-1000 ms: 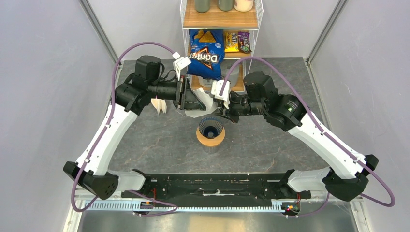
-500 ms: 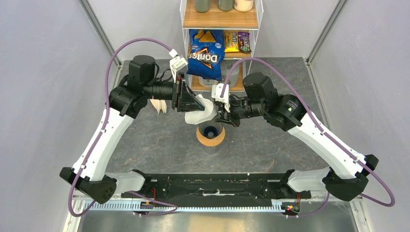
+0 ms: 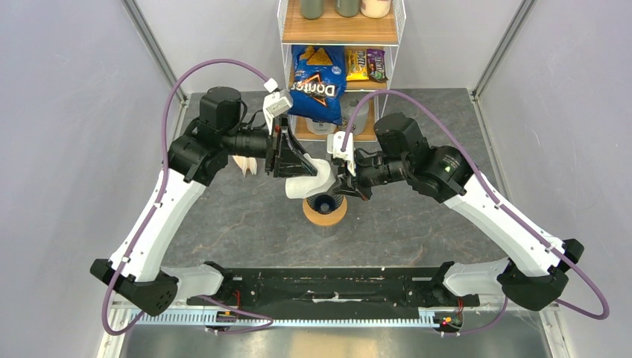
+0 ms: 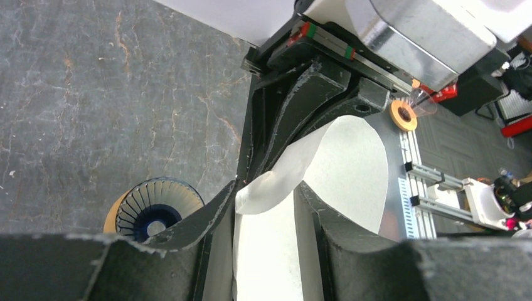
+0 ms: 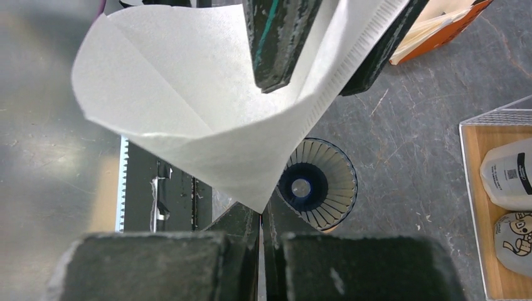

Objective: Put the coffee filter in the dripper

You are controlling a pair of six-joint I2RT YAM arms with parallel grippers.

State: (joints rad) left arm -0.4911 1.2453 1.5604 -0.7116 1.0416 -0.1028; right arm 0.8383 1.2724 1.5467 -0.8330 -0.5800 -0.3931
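The filter (image 5: 188,94), pinched by the right tool (image 5: 262,216), left tool (image 4: 266,188) grip indeterminate, has been carried over the dripper (image 5: 323,188); not yet seated.

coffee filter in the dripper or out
Out: the coffee filter is held open in the air, its tip near the dripper, whose ribbed inside is bare.

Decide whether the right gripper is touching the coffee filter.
Touching. The right wrist view shows the right gripper pinching the coffee filter at its tip.

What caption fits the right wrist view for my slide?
Right claw pinches the tip of the coffee filter close to the blue dripper; left claw straddles its rim.
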